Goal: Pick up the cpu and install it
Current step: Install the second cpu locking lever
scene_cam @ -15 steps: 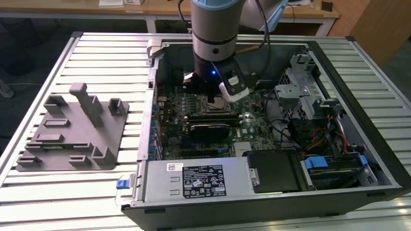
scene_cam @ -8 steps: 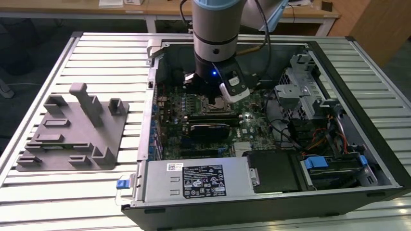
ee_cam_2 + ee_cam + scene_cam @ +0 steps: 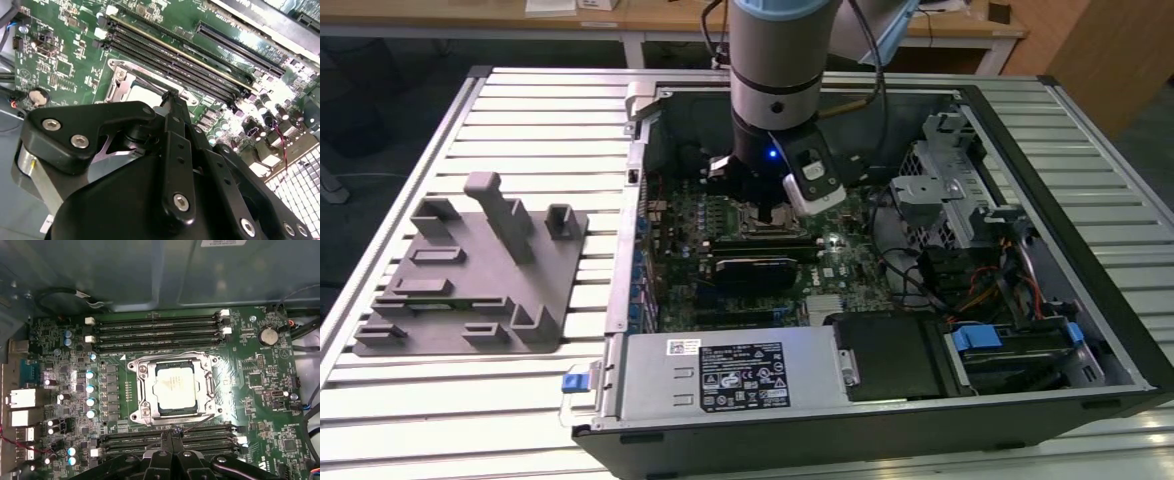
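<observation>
While fingers [image 3: 172, 437] hover beside, cpu [image 3: 173, 387] sits in socket frame [image 3: 142, 390]

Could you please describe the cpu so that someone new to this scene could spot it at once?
Look inside the open computer case, on the green motherboard. Between two banks of long black memory slots sits a square metal socket frame. The cpu is the flat silvery square inside it.

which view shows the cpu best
The first wrist view: the cpu lies flat inside the metal socket frame, its whole top visible. The second wrist view catches a sliver of it behind the hand. In the exterior view the arm covers it.
</observation>
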Robot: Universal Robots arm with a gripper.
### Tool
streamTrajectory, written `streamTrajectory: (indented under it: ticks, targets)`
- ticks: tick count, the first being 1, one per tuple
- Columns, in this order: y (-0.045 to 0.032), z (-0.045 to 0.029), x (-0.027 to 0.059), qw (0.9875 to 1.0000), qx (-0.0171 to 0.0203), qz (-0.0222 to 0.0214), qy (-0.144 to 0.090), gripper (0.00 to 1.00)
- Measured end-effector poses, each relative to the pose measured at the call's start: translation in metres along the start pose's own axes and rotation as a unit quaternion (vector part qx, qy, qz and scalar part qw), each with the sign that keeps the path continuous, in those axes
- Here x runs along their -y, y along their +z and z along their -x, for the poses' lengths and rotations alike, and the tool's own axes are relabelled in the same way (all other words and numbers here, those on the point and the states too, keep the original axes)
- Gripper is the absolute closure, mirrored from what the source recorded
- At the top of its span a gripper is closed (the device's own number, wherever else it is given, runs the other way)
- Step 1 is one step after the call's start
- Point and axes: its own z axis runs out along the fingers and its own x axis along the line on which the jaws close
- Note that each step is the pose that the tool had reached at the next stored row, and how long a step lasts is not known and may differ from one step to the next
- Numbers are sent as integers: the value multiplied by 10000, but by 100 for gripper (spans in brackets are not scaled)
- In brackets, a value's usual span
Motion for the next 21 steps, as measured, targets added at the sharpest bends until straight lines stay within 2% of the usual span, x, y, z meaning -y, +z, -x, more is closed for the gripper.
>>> streamTrajectory:
  ticks: [2, 6, 12, 21]
  targets:
    - [14, 0, 3, 10000, -18, -15, 6, 89]
    - [58, -1, 15, 10000, -47, -19, 10, 89]
    - [127, -19, 38, 10000, -56, -19, 11, 89]
    - [190, -113, 90, 10000, -56, -13, 11, 89]
